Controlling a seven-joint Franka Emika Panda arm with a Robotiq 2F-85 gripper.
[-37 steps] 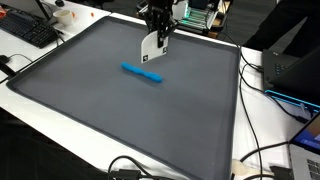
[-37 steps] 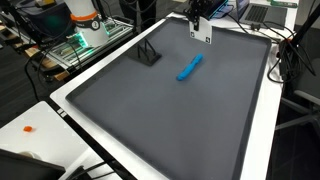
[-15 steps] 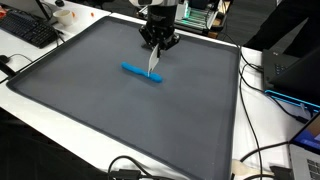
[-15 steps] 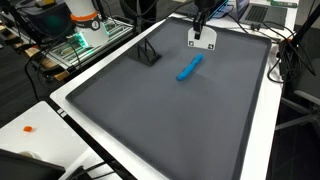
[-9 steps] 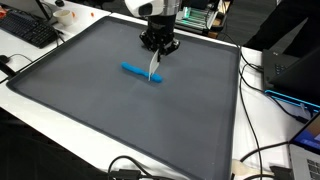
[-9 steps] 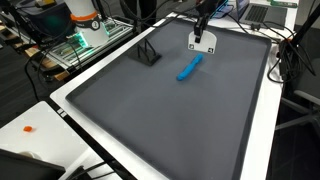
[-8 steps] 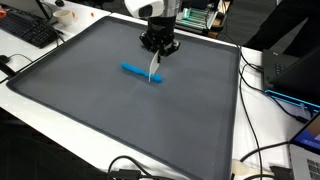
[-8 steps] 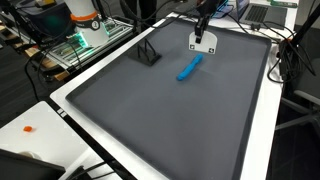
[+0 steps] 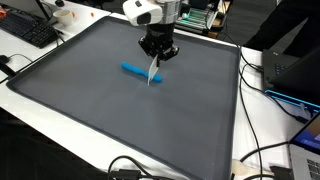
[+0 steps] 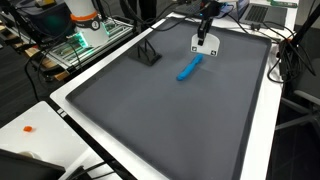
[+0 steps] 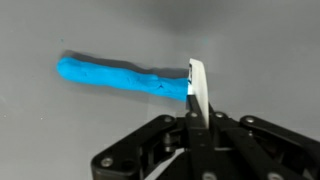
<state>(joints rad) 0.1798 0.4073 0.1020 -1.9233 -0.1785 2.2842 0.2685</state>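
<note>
— Big picture first: where on the grey mat (image 9: 90,105) is everything?

— In the half nearer the edge the arm reaches in over, away from the corners in an exterior view (image 10: 120,110). The jaws hang over that part, pointing down.

— And the blue stick (image 9: 138,71)?

— Flat on the mat. In the wrist view its long axis runs straight across (image 11: 120,77), side to side, crosswise to the line of the jaws. One end sits right at them; the rest stretches off to one side.

— Jaws free?

— No, pinched tight on a thin white card (image 11: 198,90), held edge-on and hanging below them (image 9: 153,70). The card's edge meets that near end of the stick; I can't tell whether they touch or the card hovers just above (image 10: 205,44).
</note>
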